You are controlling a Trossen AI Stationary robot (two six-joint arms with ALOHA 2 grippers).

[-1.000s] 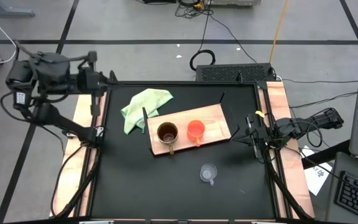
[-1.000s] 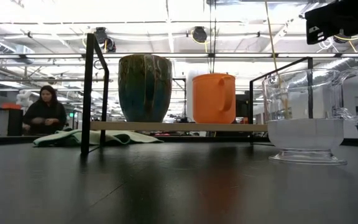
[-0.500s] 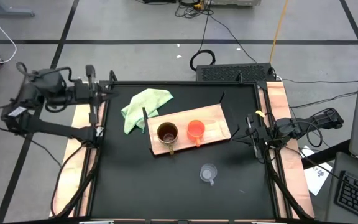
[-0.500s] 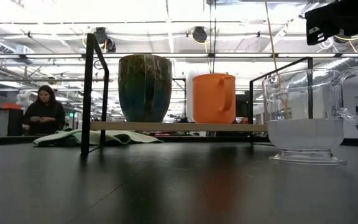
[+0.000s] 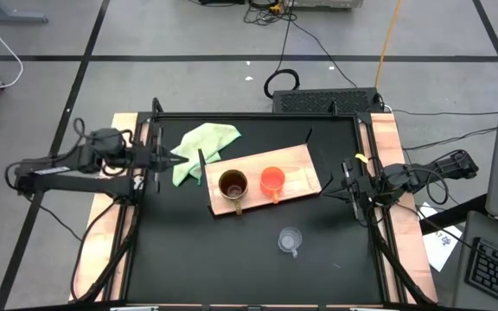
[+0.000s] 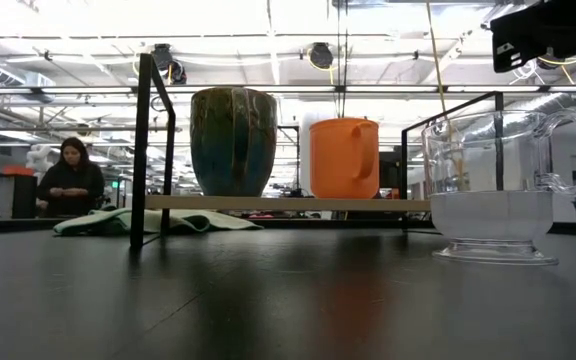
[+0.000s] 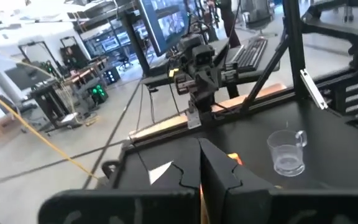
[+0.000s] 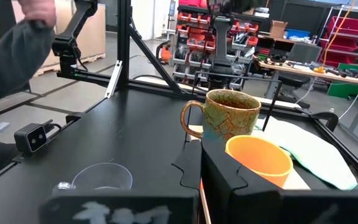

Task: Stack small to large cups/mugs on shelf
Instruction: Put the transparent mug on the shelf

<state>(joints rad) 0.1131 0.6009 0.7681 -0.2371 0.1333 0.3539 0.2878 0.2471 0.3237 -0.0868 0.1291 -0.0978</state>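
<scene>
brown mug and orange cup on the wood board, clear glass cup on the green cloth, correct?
Not quite. The clear glass cup stands on the bare black table, well apart from the green cloth; the high view shows it. The brown mug and orange cup are on the wood board.

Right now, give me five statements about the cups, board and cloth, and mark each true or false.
1. The brown mug stands on the board. True.
2. The glass cup stands on the board. False: it is on the black table, off the board.
3. The orange cup is nested in the brown mug. False: they stand side by side.
4. The cloth lies beside the board. True.
5. The glass cup lies tipped over. False: upright.
</scene>
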